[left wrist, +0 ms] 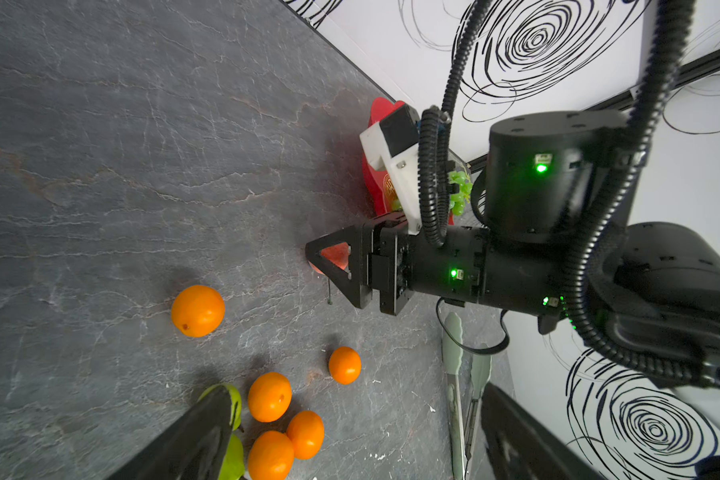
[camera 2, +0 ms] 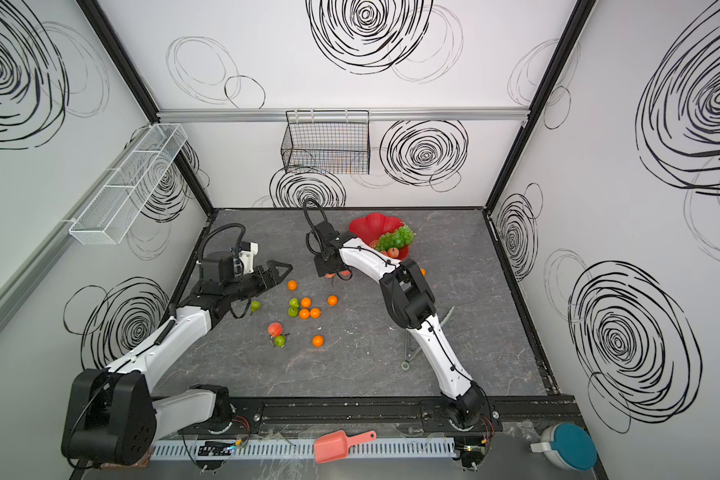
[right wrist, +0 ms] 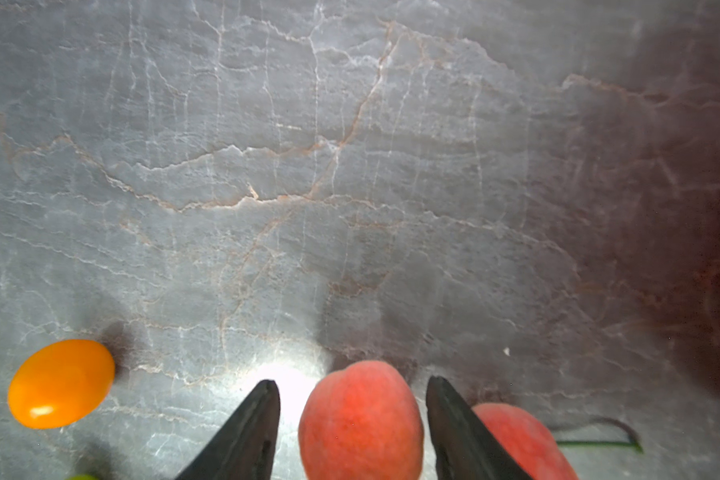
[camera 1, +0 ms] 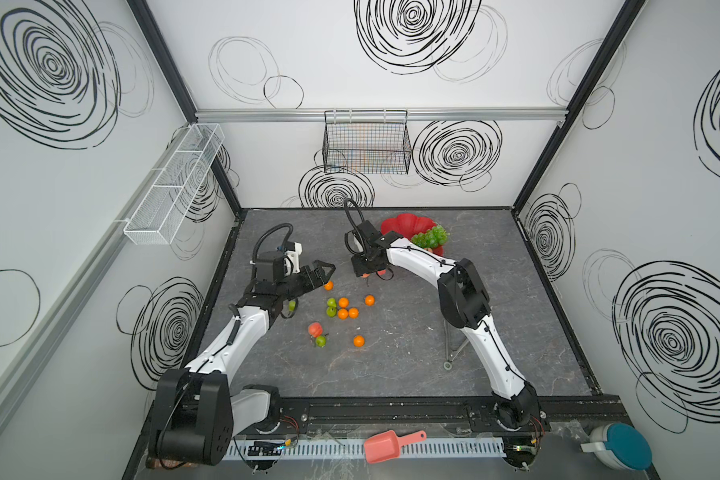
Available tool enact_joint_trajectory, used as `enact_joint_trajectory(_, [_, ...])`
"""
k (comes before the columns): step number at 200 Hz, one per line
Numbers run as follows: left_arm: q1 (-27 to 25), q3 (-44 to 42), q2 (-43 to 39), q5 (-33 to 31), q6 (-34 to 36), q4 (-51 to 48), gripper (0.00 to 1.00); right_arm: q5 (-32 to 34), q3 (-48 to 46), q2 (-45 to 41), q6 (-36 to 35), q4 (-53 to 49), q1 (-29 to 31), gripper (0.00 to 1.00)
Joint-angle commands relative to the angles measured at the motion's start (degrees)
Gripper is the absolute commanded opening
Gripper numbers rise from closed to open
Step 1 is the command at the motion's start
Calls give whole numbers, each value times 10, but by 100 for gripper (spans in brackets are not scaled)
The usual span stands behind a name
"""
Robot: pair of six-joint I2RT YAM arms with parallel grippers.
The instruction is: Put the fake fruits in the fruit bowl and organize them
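Observation:
The red fruit bowl [camera 1: 398, 224] [camera 2: 368, 226] stands at the back of the table with green grapes [camera 1: 431, 237] and a peach [camera 2: 393, 252] in it. My right gripper [camera 1: 366, 272] [right wrist: 352, 386] is down at the table in front of the bowl, open, its fingers on either side of a peach [right wrist: 360, 419] with gaps showing. A second peach [right wrist: 520, 440] lies just beside it. My left gripper [camera 1: 324, 272] [left wrist: 356, 399] hovers open and empty over several oranges [camera 1: 343, 302] and pears [camera 1: 331, 302]. Another peach [camera 1: 315, 329], pear [camera 1: 320, 341] and orange [camera 1: 358, 341] lie nearer the front.
Metal tongs [camera 1: 454, 345] lie on the table under the right arm. A salmon-pink scoop [camera 1: 387, 445] and a teal-lidded container [camera 1: 620, 453] sit on the front ledge. A black wire basket [camera 1: 366, 143] and a white mesh shelf [camera 1: 171, 187] hang on the walls.

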Motion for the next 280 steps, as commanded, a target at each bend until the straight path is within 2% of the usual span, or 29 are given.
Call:
enact_joint_trajectory(1, [5,2,5,8,1,30,96,7,15,15,-7,-25,1,61])
enact_joint_trajectory(44, [5,2,5,9,1,30,96,4,15,19,-7,-31,0,60])
enact_joint_trajectory(97, [4,1,2,9,2,29,96,3,15,19,-5,-32,2,52])
enact_joint_trajectory(183, [1,0,6,9,3,28,96,-9,9,4,-1,-34,3,46])
enact_joint_trajectory(237, [-11,2,-8,1,11,25,96,-26,-32,-59,7,-16,4,46])
enact_joint_trajectory(280, [-27,2,-31,-7,17,32,96,-64,-144,-160,20,43,-1,46])
